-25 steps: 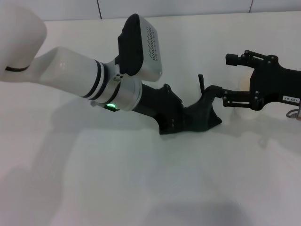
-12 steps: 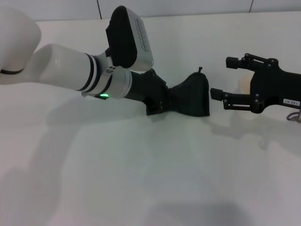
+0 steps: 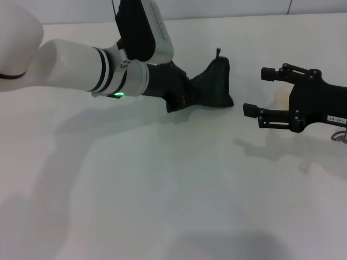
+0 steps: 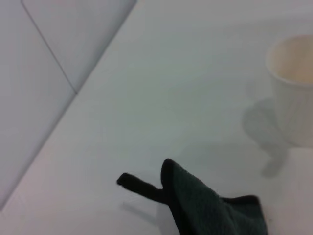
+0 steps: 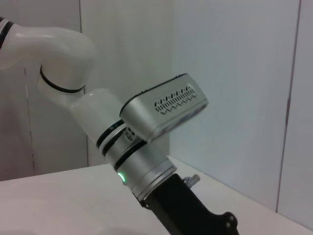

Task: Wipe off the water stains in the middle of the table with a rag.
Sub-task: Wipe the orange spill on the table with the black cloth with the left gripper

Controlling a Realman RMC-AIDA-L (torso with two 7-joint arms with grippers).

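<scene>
The rag (image 3: 212, 85) lies bunched on the white worktop (image 3: 162, 184), toward the far middle, its dark folds fanning out away from the left tool (image 3: 181, 96), which grips its near end. Its small loop tag (image 3: 218, 52) sticks up at the far corner; in the left wrist view the tag (image 4: 138, 185) juts from the cloth's edge (image 4: 210, 205) above the bare worktop (image 4: 171, 88). No orange blotch shows on the surface. The right tool (image 3: 259, 92) hovers apart from the rag, on its right, with its two black fingers spread wide and nothing between them. A white paper cup (image 4: 292, 88) stands beyond the rag, partly hidden behind the right tool in the head view.
</scene>
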